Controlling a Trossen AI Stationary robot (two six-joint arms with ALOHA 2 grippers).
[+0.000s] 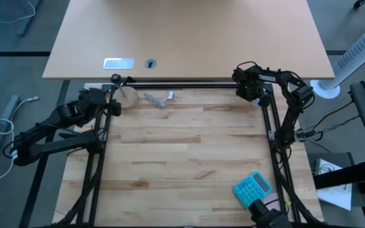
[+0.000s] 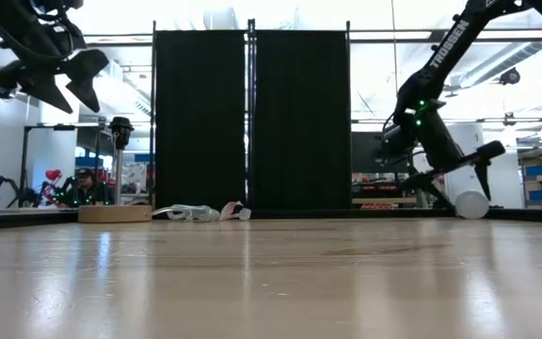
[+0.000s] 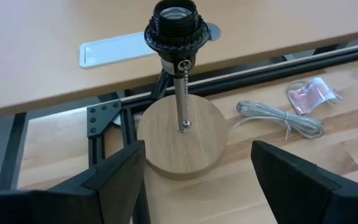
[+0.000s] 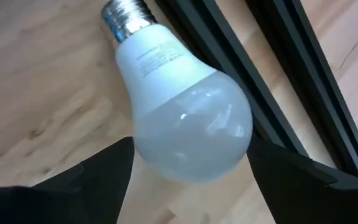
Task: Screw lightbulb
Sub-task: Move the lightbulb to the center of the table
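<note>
My overhead feed is evenly lit and soft, with faint shadows under the arms on the table (image 1: 182, 158). From table height I get strong backlight — the room's ceiling lights blow out and sheen streaks the near wood, blurred up close. The lightbulb (image 4: 185, 118) carries small glare spots — sharp enough.

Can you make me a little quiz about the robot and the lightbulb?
1. True or false: the lightbulb is already in the black socket.
2. Which gripper hangs over the lightbulb: left or right?
3. What stands in front of the left gripper?
A. a blue calculator
B. the wooden disc with the socket
C. a cup

Key: 1 false, it lies on the table. 2 the right gripper, open. 3 B.
</note>
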